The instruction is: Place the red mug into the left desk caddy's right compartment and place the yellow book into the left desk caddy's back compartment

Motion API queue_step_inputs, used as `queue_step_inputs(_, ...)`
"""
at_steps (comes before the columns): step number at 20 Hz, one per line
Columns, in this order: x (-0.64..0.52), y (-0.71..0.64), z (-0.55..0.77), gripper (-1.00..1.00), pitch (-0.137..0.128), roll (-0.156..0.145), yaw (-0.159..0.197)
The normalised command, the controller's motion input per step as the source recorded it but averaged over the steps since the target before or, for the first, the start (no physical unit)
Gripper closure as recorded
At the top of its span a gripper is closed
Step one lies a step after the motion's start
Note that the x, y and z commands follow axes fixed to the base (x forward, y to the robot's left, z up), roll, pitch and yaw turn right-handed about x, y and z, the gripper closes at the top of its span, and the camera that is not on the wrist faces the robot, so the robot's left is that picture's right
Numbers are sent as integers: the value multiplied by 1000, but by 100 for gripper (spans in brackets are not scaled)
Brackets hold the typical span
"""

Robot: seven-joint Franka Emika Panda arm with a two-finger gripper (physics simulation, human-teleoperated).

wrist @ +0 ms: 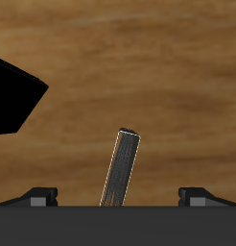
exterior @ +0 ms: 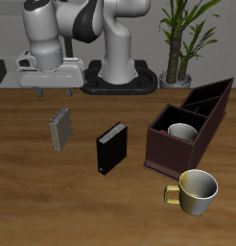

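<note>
While the yellow book [exterior: 60, 128] stands upright on the bare table, well apart from the left desk caddy [exterior: 187, 130], the gripper [exterior: 53, 89] hangs just above and slightly behind it; the wrist view shows the yellow book [wrist: 120, 169] edge-on between the 2 fingertips, its long axis slightly tilted against the line joining them, nearer neither pad by much; the jaws stand wide open, holding and touching nothing. A mug, seemingly the red mug [exterior: 182, 132], already sits in the right compartment; so the book is the step in hand, and a straight descent should bracket its thin cover.
</note>
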Motion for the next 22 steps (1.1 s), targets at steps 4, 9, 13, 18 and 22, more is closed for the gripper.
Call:
queue_step_inputs(4, 19, -132, -238, -100, 13, -9, -19)
queue_step_inputs(9, 70, -1, -306, -100, 7, 1, -28)
queue_step_inputs(13, 64, 116, -254, -100, -6, 0, 17)
queue_step_inputs(18, 66, -18, -263, -100, 15, -31, 0)
queue_step_inputs(22, 61, -48, -261, -100, 42, -35, 38)
